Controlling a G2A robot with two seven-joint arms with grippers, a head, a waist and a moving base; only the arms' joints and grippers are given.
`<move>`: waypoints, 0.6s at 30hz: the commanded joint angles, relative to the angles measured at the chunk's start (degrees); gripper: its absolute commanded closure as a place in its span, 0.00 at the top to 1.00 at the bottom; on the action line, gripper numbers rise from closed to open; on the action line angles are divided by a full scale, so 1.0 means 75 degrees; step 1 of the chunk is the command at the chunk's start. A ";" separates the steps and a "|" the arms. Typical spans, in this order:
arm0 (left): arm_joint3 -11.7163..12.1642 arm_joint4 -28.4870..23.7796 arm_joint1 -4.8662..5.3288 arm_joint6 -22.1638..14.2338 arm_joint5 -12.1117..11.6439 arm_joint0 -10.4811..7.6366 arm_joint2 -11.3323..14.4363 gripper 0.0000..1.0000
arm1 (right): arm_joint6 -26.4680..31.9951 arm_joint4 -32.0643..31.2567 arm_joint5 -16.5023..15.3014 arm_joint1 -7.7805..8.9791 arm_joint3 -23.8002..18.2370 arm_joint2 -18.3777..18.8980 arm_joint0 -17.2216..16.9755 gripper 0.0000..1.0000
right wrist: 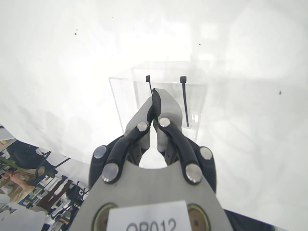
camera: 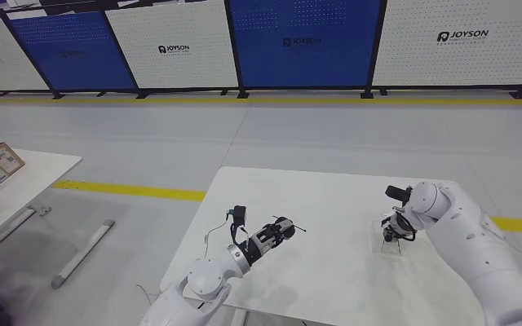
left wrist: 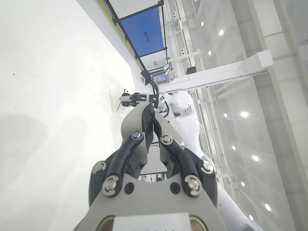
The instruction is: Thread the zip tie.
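Note:
My right gripper (right wrist: 154, 97) is shut on the strap of a black zip tie (right wrist: 149, 84), whose head points away from the fingertips. It hovers low over a clear tray (right wrist: 115, 99) at the table's right side, where a second zip tie (right wrist: 184, 99) lies flat. In the top view the right gripper (camera: 393, 231) sits over that tray (camera: 383, 243). My left gripper (left wrist: 150, 111) is shut, held above the table's front left part; in the top view a thin black zip tie (camera: 298, 228) sticks out from the left gripper (camera: 283, 230).
The white table (camera: 326, 277) is bare between the two arms. Its left edge runs close by the left arm. Another white table (camera: 33, 175) stands apart at the far left, across open floor.

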 commanded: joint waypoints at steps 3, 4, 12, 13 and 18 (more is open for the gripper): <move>0.0000 0.0000 0.0000 0.0000 0.0000 0.0000 0.0000 0.00 | -0.0003 -0.0041 -0.0059 -0.0027 0.0050 -0.0001 0.0011 0.00; 0.0000 0.0000 0.0000 0.0000 0.0000 0.0000 0.0000 0.00 | -0.0001 -0.0047 -0.0064 -0.0032 0.0057 0.0001 0.0010 0.00; 0.0000 0.0000 0.0000 0.0000 0.0000 0.0000 0.0000 0.00 | 0.0049 -0.0202 -0.0354 0.0058 -0.0190 0.0149 -0.0022 0.00; 0.0000 0.0000 0.0000 0.0000 0.0000 0.0000 0.0000 0.00 | 0.0081 -0.0217 -0.0388 0.0089 -0.0267 0.0190 -0.0043 0.00; 0.0000 0.0000 0.0000 0.0000 0.0000 0.0000 0.0000 0.00 | 0.0168 -0.0515 -0.0214 0.0298 -0.0898 0.0420 -0.0251 0.00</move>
